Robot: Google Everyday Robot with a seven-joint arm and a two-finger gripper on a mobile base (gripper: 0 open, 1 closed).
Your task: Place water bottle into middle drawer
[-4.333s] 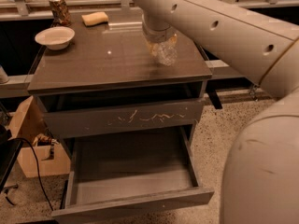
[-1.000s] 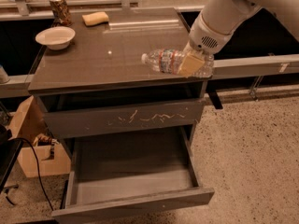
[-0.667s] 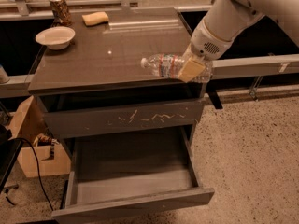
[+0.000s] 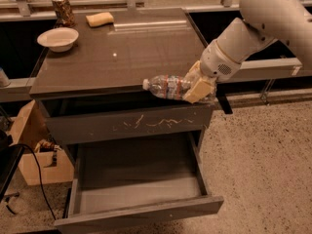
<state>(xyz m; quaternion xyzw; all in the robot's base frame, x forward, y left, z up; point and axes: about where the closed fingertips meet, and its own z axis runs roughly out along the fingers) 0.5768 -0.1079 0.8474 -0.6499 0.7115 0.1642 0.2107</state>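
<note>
Clear plastic catches the light where the water bottle [image 4: 165, 87] hangs on its side, white cap pointing left, its base end pinched between the tan fingers of the end effector [image 4: 198, 88]. A second ago the bottle was over the worktop [image 4: 122, 52]; it has since come lower and forward, and now sits just in front of the worktop's front edge, above the scratched drawer front [image 4: 131, 124]. Four seconds back it stood upright under the arm, well onto the worktop. The middle drawer [image 4: 139, 178] is pulled out as before (its grey floor is bare), directly below the bottle but well apart from it. The white bowl [image 4: 58, 38], patterned can [image 4: 63, 10] and yellow sponge [image 4: 99, 19] at the back have not shifted.
</note>
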